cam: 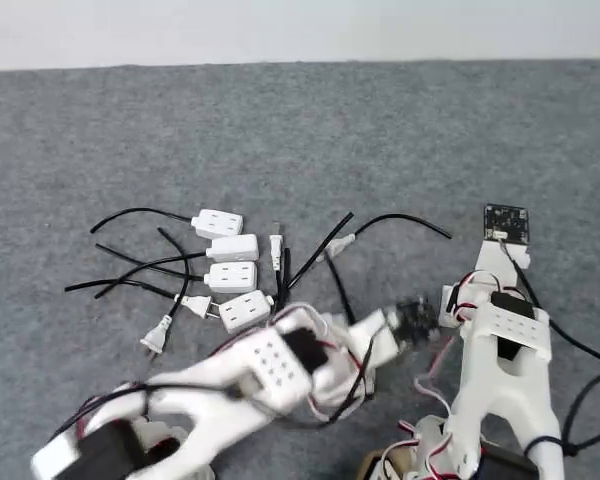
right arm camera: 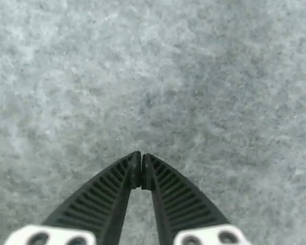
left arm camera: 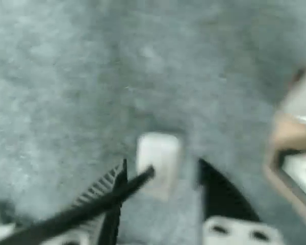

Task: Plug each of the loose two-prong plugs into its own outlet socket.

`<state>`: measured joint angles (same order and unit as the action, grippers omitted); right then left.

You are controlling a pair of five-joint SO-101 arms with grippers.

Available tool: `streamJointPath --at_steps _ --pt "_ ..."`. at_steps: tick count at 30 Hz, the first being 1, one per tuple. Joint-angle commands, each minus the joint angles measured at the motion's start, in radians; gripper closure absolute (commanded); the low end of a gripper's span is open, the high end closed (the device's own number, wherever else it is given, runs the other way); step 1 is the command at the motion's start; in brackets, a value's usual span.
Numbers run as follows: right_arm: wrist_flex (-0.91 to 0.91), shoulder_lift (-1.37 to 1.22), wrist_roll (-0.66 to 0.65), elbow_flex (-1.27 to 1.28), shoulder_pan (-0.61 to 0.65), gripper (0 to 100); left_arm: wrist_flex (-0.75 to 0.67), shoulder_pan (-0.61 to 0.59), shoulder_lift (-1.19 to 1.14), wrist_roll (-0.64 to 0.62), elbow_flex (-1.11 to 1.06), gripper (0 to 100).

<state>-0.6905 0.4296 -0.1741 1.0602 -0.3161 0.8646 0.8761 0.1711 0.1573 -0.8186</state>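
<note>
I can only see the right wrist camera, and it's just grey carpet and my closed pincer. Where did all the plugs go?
Observer: In the high view, four white sockets lie in a column, well off to your left.
Operator: Is any plug still not plugged in?
Observer: Yes. One loose plug lies with its prongs bare, near the closest socket but apart from it.
Operator: What's the other arm got?
Observer: The left wrist view shows a small white piece between the open fingers of the left pincer, with a black cable across the front. It's too blurred to say if that's a plug.
</note>
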Motion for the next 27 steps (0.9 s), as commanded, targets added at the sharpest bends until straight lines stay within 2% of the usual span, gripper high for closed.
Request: streamJointPath --at_steps 1,6,14,16,20,22,23,27 --pt "0.008 0.002 0.008 -0.057 -0.005 98.3 -0.005 -0.078 -0.066 0.008 0.096 71" --pt "0.008 0.002 0.006 -0.055 -0.004 98.3 0.055 -0.126 0.002 0.008 0.128 71" --pt "-0.005 0.002 0.003 -0.055 0.002 98.3 0.152 -0.138 0.407 -0.005 0.021 71" --pt "-0.008 0.002 0.003 -0.055 0.01 98.3 0.149 -0.135 0.503 -0.104 -0.05 71" --pt "-0.01 0.002 0.002 -0.055 0.015 98.3 0.051 -0.149 0.618 -0.491 -0.219 71" --pt "-0.01 0.002 -0.023 -0.055 0.033 98.3 0.015 -0.212 0.644 -0.666 -0.28 71" --pt "-0.012 0.002 -0.048 -0.054 0.056 98.3 0.005 -0.27 0.657 -0.712 -0.292 71" --pt "-0.051 0.021 -0.086 -0.063 0.127 98.3 0.003 -0.623 0.698 -0.671 -0.3 71"
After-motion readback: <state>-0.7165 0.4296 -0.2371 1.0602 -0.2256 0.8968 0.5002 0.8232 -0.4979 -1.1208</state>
